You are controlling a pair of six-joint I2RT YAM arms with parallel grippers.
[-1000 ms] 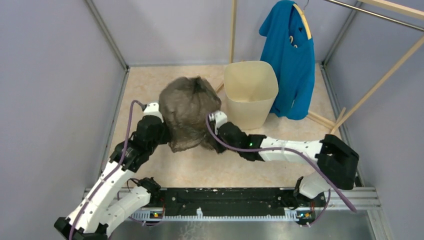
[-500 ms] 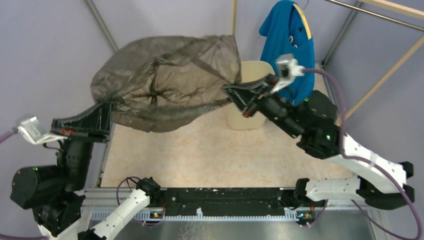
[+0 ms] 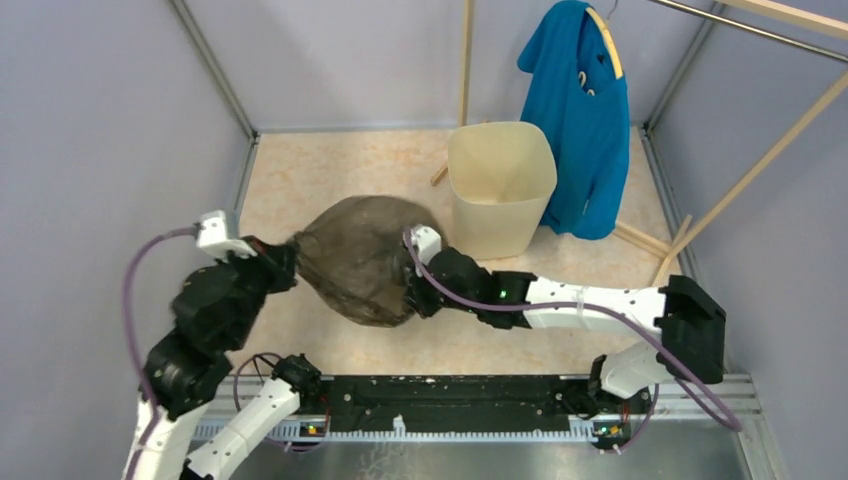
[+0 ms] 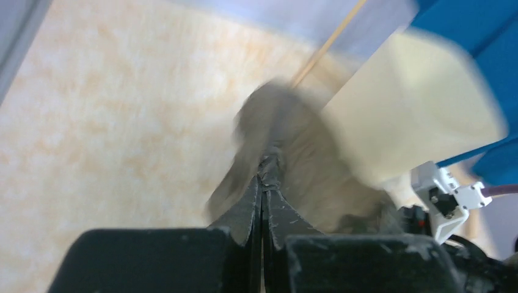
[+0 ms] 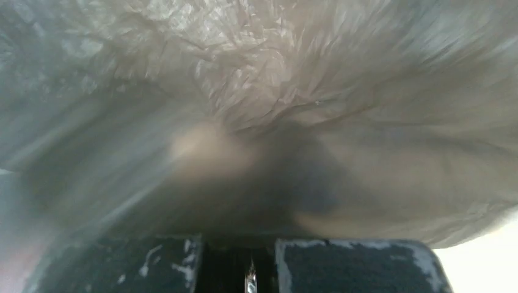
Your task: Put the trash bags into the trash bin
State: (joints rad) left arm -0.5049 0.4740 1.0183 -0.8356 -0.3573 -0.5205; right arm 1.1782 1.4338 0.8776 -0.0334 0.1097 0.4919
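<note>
- Two claws hold one bag (image 3: 355, 255) between them, above the table (image 3: 330, 165), the left one higher, near the middle of the top view.
- Left claw (image 3: 285, 262) sits at the bag's 9 o'clock edge. Its wrist view shows the fingers (image 4: 242, 209) pressed together, pinching a twisted point of film at their tips.
- Right claw (image 3: 411, 288) meets the bag at its 4 o'clock side. In its wrist view the fingers (image 5: 354, 262) stand almost closed, with only a narrow slit between them. The film runs down into that slit, so this claw is pinching the bag too.
- Bag: a wrinkled, glossy, brownish-grey lump, bunched and rounded, drawn out a little from 9 to 4 o'clock between the two grips. Whether its underside touches the table cannot be told.
- It fills nearly the whole right wrist view (image 5: 262, 91), crumpled and translucent, and is blurred in the left wrist view (image 4: 293, 146).
- Bin (image 3: 500, 215) stands upright at 1 o'clock from the bag, just beside it — mouth facing up, the bag wholly outside it.
- T-shirt (image 3: 580, 120), blue, hangs at the bin's 3 o'clock, by a wooden rack (image 3: 765, 158).
- In the left wrist view the bin (image 4: 415, 116) lies at 2 o'clock beyond the bag, with the T-shirt (image 4: 470, 24) in the top right corner.
</note>
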